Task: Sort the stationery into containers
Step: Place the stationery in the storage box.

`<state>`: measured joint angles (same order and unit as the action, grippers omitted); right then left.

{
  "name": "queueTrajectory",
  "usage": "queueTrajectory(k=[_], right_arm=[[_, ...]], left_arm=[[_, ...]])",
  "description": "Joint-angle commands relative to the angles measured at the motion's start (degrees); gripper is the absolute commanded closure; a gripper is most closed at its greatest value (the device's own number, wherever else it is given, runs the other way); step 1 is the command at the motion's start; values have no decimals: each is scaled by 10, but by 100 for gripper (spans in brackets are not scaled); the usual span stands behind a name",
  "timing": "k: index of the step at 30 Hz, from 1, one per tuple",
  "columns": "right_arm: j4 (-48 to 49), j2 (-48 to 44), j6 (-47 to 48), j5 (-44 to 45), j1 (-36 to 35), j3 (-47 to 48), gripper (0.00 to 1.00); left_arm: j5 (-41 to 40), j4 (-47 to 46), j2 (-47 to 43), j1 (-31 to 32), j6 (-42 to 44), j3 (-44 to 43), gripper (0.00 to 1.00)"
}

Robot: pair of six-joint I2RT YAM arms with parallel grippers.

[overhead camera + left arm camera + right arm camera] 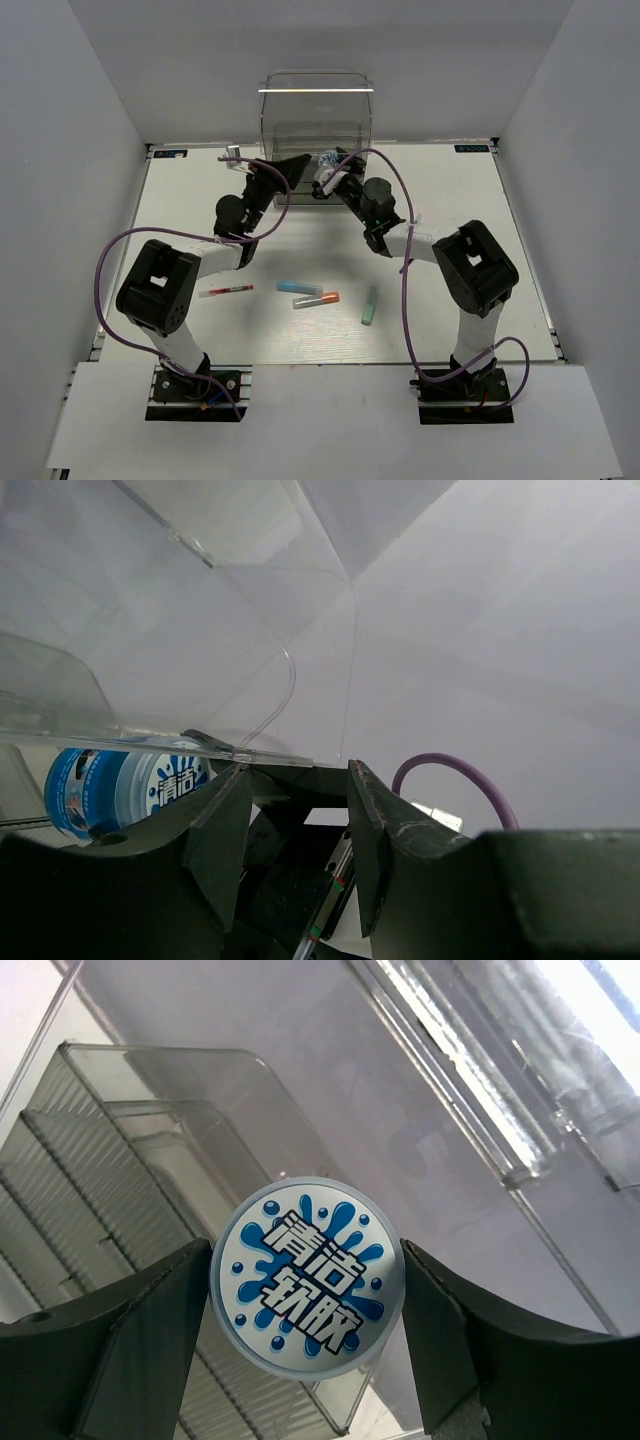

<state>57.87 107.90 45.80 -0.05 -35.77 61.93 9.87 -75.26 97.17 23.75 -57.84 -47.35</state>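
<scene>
Right wrist: tub (307,1276) inside right hand's (305,1260) grip

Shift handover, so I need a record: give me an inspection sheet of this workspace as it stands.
Surface: white table.
Job's things: red pen, light-blue marker, orange-tipped marker and pale-green marker loose mid-table; clear organizer at back; round tub held.
Clutter: nothing seen.
Hands: right hand grips the tub; left hand at organizer's clear edge, grip unclear.
Cables: purple cable loops off each arm.
Surroundings: plain white walls.
</scene>
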Motion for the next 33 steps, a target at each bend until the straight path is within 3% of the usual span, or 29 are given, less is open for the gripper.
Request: queueTrajectory(k=[1,10,29,30,33], right_arm=[[112,2,3,26,2,43,100],[124,50,4,56,1,89,100],[57,108,-77,108,2,163,100],[47,108,-82,110,2,166,92],[29,106,-85,103,3,166,50]], left_arm=[[-6,-65,-30,-2,9,-19,47],[-6,-65,-30,-2,9,-19,47],[-6,-65,-36,-2,9,-13,47],[-6,-65,-36,-2,9,-13,47],[-6,-65,-46,-2,9,-8,47]])
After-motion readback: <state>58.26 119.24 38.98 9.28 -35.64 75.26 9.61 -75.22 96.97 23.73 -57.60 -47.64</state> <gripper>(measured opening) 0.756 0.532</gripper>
